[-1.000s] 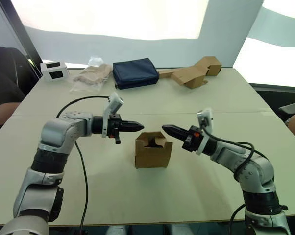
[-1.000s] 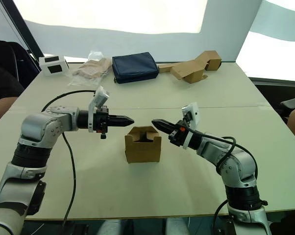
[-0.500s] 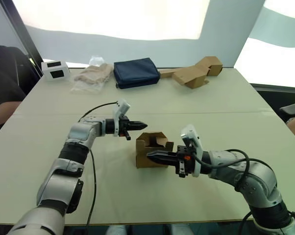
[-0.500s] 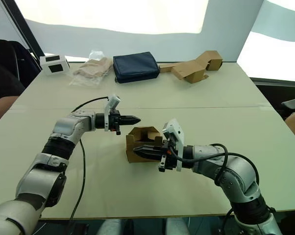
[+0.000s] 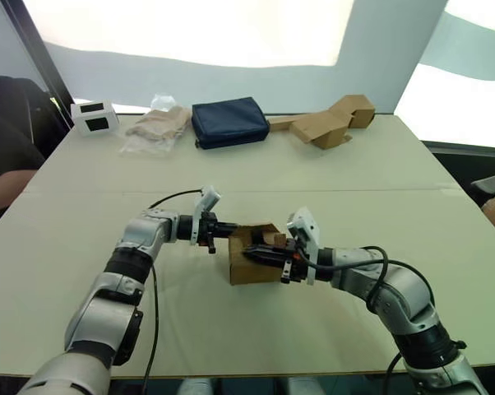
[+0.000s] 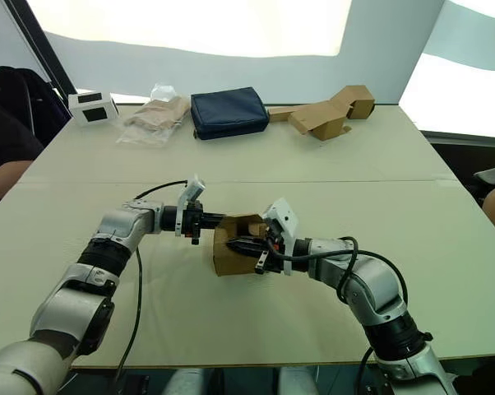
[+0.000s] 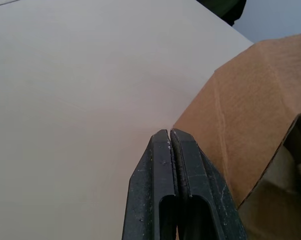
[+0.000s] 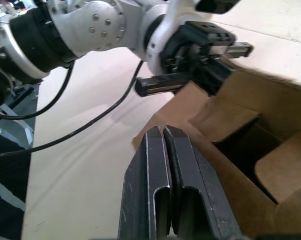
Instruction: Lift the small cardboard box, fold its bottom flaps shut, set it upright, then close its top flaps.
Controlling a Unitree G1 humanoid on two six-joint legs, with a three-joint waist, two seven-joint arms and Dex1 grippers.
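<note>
The small cardboard box stands on the table with its top open and its short flaps partly raised. My left gripper is shut, with its tip against the box's upper left edge; the left wrist view shows those closed fingers beside the brown box wall. My right gripper is shut too and lies across the box's front top rim, pointing left. In the right wrist view its tip sits over the rim of the open box.
Along the table's far edge lie a navy pouch, a sprawling tan cardboard piece, a clear plastic bag and a white device. A person's arm shows at the left table edge.
My right gripper has swung left from beside the box and now lies across its front rim. My left gripper has closed in onto the box's left edge.
</note>
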